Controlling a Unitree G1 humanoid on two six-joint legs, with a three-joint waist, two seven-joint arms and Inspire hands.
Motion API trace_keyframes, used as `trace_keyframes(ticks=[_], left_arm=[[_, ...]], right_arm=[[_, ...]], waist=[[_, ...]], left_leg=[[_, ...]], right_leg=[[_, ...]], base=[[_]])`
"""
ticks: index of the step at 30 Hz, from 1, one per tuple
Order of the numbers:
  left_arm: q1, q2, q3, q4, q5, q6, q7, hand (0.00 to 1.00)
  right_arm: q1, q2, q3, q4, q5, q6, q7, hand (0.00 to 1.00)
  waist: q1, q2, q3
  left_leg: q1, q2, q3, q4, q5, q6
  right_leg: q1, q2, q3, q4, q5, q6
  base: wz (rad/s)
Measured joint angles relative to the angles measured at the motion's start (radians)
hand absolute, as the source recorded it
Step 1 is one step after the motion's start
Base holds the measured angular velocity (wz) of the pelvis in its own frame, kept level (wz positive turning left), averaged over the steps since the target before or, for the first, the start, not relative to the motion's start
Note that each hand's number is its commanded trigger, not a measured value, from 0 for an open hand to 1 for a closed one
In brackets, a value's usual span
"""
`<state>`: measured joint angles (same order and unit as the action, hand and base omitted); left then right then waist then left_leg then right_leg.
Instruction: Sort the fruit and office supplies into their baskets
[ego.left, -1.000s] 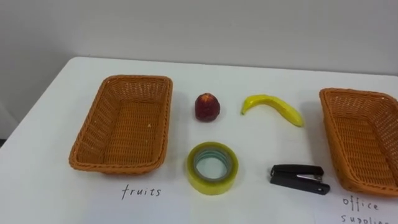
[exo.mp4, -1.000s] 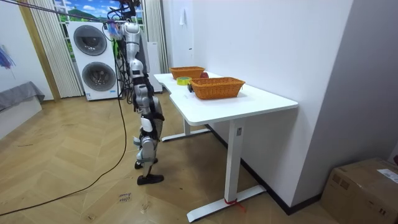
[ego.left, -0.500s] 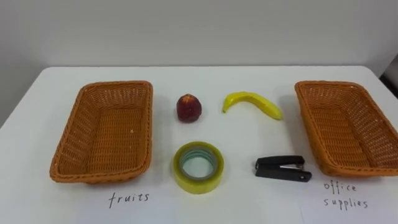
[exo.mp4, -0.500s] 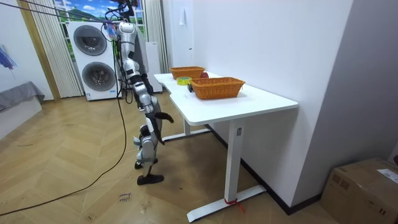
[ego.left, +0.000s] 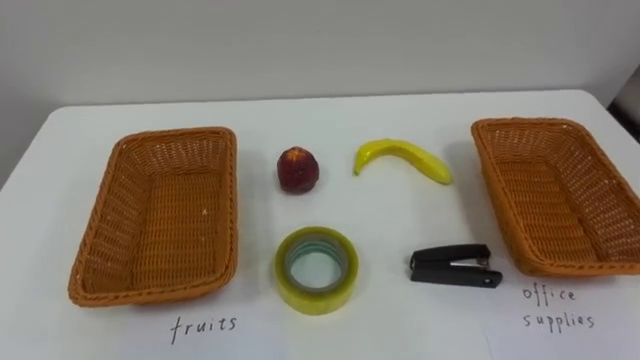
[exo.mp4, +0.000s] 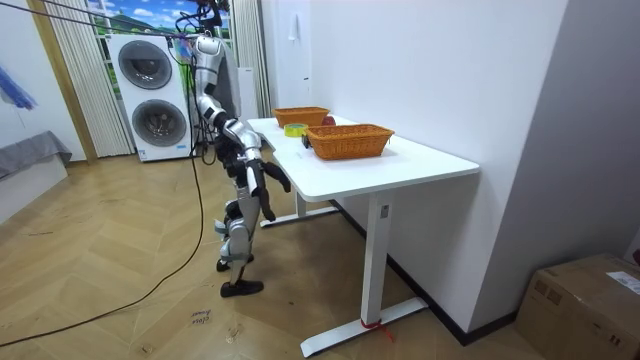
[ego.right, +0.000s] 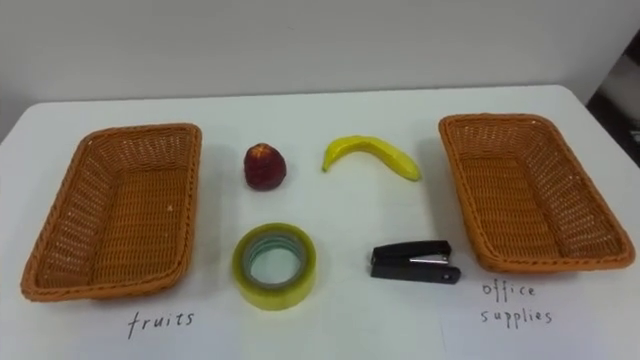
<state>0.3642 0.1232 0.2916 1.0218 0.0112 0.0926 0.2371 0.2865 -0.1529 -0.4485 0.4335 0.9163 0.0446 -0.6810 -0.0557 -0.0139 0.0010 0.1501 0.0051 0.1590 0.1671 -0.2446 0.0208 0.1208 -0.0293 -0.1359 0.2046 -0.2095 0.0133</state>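
Left on the white table (ego.left: 380, 110) sits an empty wicker basket (ego.left: 110, 220) with "fruits" written below it. A matching empty basket (ego.left: 500, 190) on the right is marked "office supplies". Between them lie a red apple (ego.left: 298, 169), a yellow banana (ego.left: 402, 158), a roll of yellowish tape (ego.left: 317, 269) and a black stapler (ego.left: 455, 267). In the room view I stand at the table's long side. My right hand (exo.mp4: 287, 186) is lifted forward just below the table edge, and my left hand (exo.mp4: 263, 220) is lower, in front of my body. Neither hand touches anything.
A white wall runs along the table's far edge. In the room view two stacked washing machines (exo.mp4: 150, 95) stand behind me. A cardboard box (exo.mp4: 590, 300) sits on the wooden floor at the room view's right.
My right arm has lifted forward from my side toward the table edge. The eye view has shifted as my head moved. The things on the table have not moved.
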Motion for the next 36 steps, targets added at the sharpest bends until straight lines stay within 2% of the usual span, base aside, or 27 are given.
trace_keyframes(ticks=[7,9,11,12,13,14,16,19,22,26,28,29,33,34,36], left_arm=[[0.007,-0.005,0.011,0.0,0.006,-0.012,0.024,0.0],[0.016,-0.005,0.012,0.0,0.006,-0.013,0.03,0.0],[0.018,-0.003,0.011,0.0,0.021,-0.031,0.036,0.0],[0.018,-0.002,0.011,0.0,0.02,-0.038,0.036,0.0],[0.019,0.003,0.007,0.001,0.018,-0.05,0.037,0.0],[0.016,0.006,-0.002,0.0,0.017,-0.057,0.042,0.0],[0.001,0.006,-0.004,0.007,0.02,-0.058,0.043,0.0],[-0.02,0.013,-0.029,0.038,0.023,-0.059,0.044,0.0],[-0.039,0.025,-0.04,0.07,0.04,-0.06,0.045,0.0],[-0.039,0.027,-0.041,0.079,0.046,-0.06,0.043,0.0],[-0.039,0.025,-0.041,0.08,0.05,-0.06,0.041,0.0],[-0.038,0.021,-0.041,0.08,0.051,-0.06,0.04,0.0],[-0.045,0.02,-0.039,0.1,0.07,-0.064,0.035,0.0],[-0.044,0.019,-0.039,0.101,0.07,-0.066,0.035,0.0],[-0.043,0.019,-0.039,0.101,0.07,-0.073,0.036,0.0]], right_arm=[[0.009,-0.001,-0.007,-0.139,-0.024,-0.003,-0.191,0.0],[0.008,-0.006,-0.038,-0.235,-0.028,-0.037,-0.228,0.0],[0.007,-0.041,-0.06,-0.366,-0.088,-0.101,-0.263,0.0],[0.007,-0.051,-0.067,-0.396,-0.109,-0.117,-0.268,0.0],[0.0,-0.065,-0.077,-0.447,-0.149,-0.142,-0.284,0.0],[-0.015,-0.067,-0.081,-0.492,-0.224,-0.161,-0.306,0.0],[-0.033,-0.067,-0.081,-0.55,-0.342,-0.167,-0.323,0.0],[-0.064,-0.068,-0.08,-0.638,-0.484,-0.167,-0.351,0.0],[-0.091,-0.068,-0.08,-0.662,-0.581,-0.178,-0.349,0.0],[-0.118,-0.073,-0.079,-0.692,-0.617,-0.178,-0.305,0.0],[-0.126,-0.075,-0.076,-0.706,-0.633,-0.178,-0.284,0.0],[-0.133,-0.075,-0.073,-0.728,-0.656,-0.178,-0.271,0.0],[-0.162,-0.08,-0.032,-0.809,-0.744,-0.179,-0.237,0.0],[-0.166,-0.085,-0.024,-0.826,-0.771,-0.18,-0.219,0.0],[-0.17,-0.093,-0.014,-0.84,-0.775,-0.184,-0.199,0.0]], waist=[[-0.003,0.0,0.0027],[-0.018,-0.004,0.0034],[-0.025,-0.015,0.0052],[-0.024,-0.017,0.0063],[-0.022,-0.025,0.0066],[-0.021,-0.038,0.0035],[-0.019,-0.047,0.0044],[-0.003,-0.052,-0.0001],[0.009,-0.061,-0.0016],[0.027,-0.059,-0.0013],[0.031,-0.054,-0.0009],[0.034,-0.054,-0.0034],[0.037,-0.041,-0.0004],[0.036,-0.038,-0.0025],[0.038,-0.039,-0.0024]], left_leg=[[0.0,-0.003,0.001,-0.005,0.001,0.002],[-0.001,-0.003,0.0,-0.005,0.001,0.002],[-0.007,-0.003,0.0,-0.005,0.001,0.002],[-0.008,-0.003,0.0,-0.005,0.001,0.002],[-0.011,-0.002,0.001,-0.001,0.001,0.002],[-0.02,-0.001,0.001,0.003,0.001,0.002],[-0.033,-0.001,0.001,0.005,0.001,0.002],[-0.04,-0.001,-0.002,0.003,0.001,0.002],[-0.041,0.0,-0.007,0.002,0.001,0.002],[-0.039,-0.001,-0.009,0.002,0.001,0.002],[-0.04,0.0,-0.009,0.002,0.001,0.002],[-0.04,0.0,-0.009,0.002,0.001,0.002],[-0.036,0.0,-0.009,0.002,0.002,0.001],[-0.034,0.0,-0.009,0.003,0.002,0.001],[-0.033,0.0,-0.009,0.006,0.002,0.001]], right_leg=[[-0.01,-0.001,0.011,0.002,-0.006,0.003],[-0.011,-0.001,0.012,0.001,-0.006,0.003],[-0.018,0.0,0.012,0.001,-0.006,0.003],[-0.018,0.0,0.012,0.0,-0.006,0.003],[-0.021,0.001,0.01,0.0,-0.007,0.002],[-0.028,0.001,0.008,0.001,-0.006,0.002],[-0.04,0.002,0.007,0.0,-0.005,0.0],[-0.046,0.001,0.002,0.001,-0.004,0.0],[-0.04,0.002,-0.002,0.0,-0.004,0.0],[-0.037,0.001,-0.005,-0.002,-0.004,0.0],[-0.037,0.001,-0.006,-0.002,-0.004,0.0],[-0.037,0.001,-0.006,-0.001,-0.004,0.0],[-0.035,0.001,-0.006,0.001,-0.004,0.0],[-0.033,0.001,-0.006,0.001,-0.004,0.0],[-0.031,0.001,-0.007,0.001,-0.004,-0.001]], base=[[-0.01],[-0.04],[0.0],[0.0],[0.03],[0.03],[0.0],[0.0],[0.04],[0.02],[0.0],[0.0],[0.0],[0.0],[0.0]])
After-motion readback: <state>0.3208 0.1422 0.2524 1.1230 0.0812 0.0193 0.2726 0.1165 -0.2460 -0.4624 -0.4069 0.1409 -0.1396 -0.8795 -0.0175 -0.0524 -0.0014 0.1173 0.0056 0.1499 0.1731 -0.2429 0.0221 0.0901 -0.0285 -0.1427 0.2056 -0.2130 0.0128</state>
